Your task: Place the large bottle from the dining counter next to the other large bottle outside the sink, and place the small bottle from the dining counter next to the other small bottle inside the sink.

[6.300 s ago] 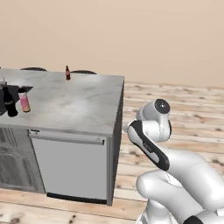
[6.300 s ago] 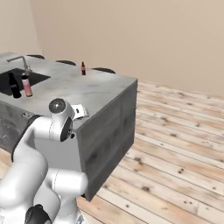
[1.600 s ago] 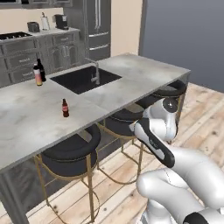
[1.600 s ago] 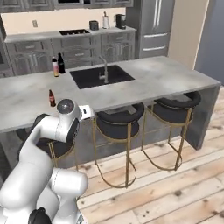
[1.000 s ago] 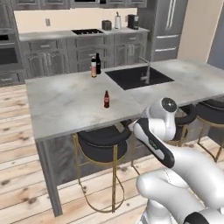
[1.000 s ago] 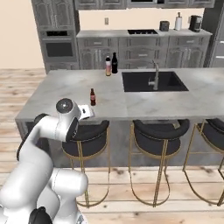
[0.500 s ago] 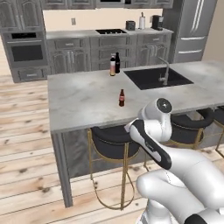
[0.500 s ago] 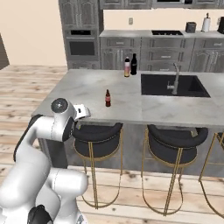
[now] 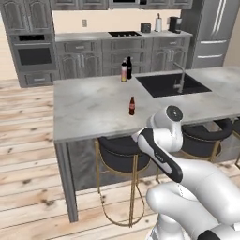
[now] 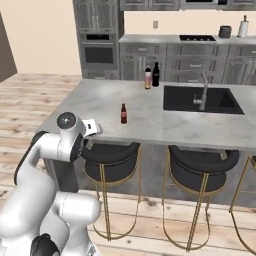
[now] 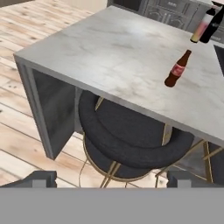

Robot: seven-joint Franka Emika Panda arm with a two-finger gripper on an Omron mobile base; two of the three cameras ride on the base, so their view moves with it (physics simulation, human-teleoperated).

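Left base view: marbled grey surface (image 9: 89, 105) carrying the small bottle (image 9: 132, 106) near its front edge, black sink (image 9: 171, 85) beyond; grey cabinets behind; jaws fully open, empty.

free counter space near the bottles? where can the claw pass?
Bare marble all round the small bottle, out to the dining counter edge. Crowded only at the sink's far left corner, where the large bottle and the other large bottle stand close together.

Small bottle (image 9: 132, 106) upright mid dining counter (image 9: 89, 105); large bottle (image 9: 129, 68), other large bottle (image 9: 124, 72) beside sink (image 9: 171, 84)
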